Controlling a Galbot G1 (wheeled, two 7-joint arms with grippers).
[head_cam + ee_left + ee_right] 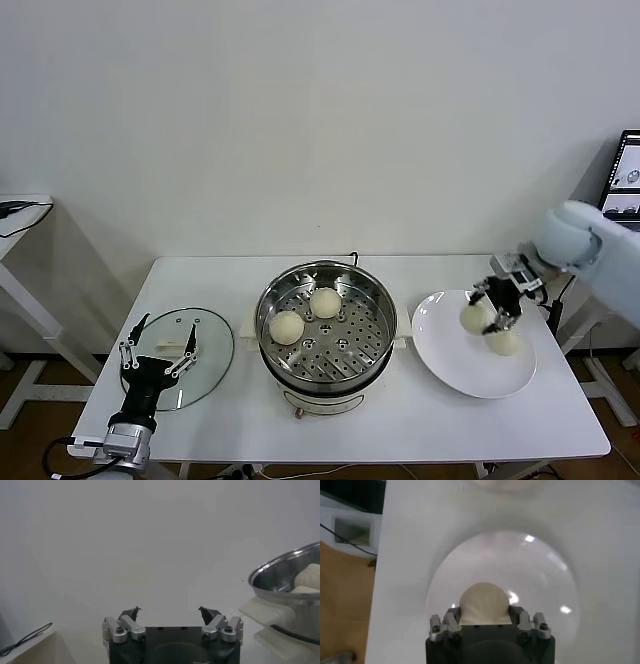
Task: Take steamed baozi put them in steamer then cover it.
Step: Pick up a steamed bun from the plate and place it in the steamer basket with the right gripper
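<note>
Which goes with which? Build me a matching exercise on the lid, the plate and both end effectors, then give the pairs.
1 cover
2 plate
3 left end effector
4 right end effector

A shut on a baozi
B open, near the cover
C flat on the table, left of the steamer
D carries one loose baozi

Pairs: 1-C; 2-D; 3-B; 4-A

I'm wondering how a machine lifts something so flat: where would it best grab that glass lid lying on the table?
By the whitish handle on top of the glass lid, coming straight down from above. The lid lies flat with its thin rim against the table, so only the raised handle gives the fingers something to close around. The left gripper hovers open over it.
</note>
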